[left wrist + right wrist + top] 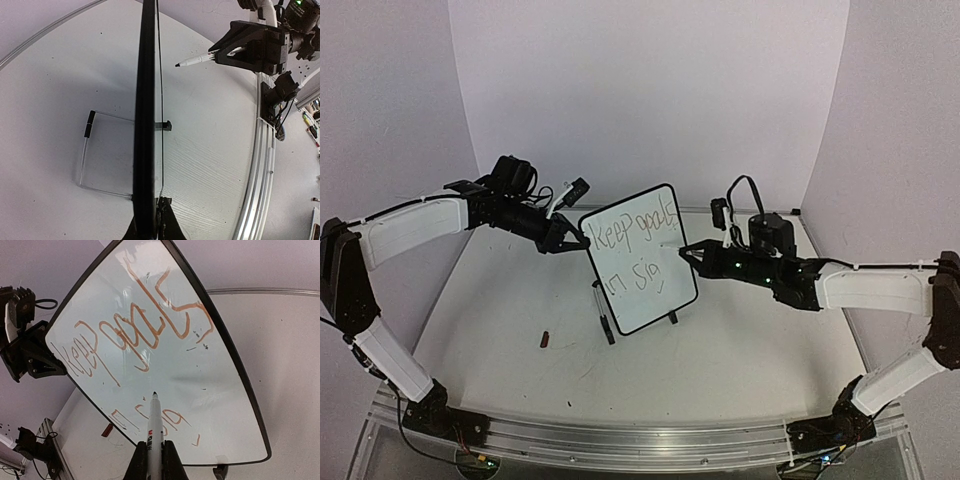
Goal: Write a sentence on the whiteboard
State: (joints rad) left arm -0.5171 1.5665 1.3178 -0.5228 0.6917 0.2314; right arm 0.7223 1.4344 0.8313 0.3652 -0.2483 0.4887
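Top external view first: the small white board with rounded corners and a thin black frame [650, 300] stands tilted on the white surface [740, 350], right between the two hands. The left hand [570, 240] is pinched tight on the board's edge. Its own wrist view has the frame edge-on, running straight out from between its fingers. The right hand [687, 250] is closed on a slim white marker with a dark tip [154, 425], which pokes out ahead of its fingertips toward the writing face. From the left wrist view the tip looks just off the board, not touching.

Readable stuff: the handwritten sentence [630, 232] says "Keep goals" on the top line. Under that is something like "in sig", with a little tick beside it. By the look of it, the last word isn't done yet. The marker barrel has a red-and-black label, too small to read.

What could go wrong, as a guess:
- The board is only pinched at one edge, so a hard push from the right hand could swing it away and leave a skipped or wobbly stroke.
- The remaining letters sit low and close to that tick, so they may run into it.
- If the marker twists between the right hand's fingers, the tip drifts off line.
- If the fingers brush the wet ink, it smears.
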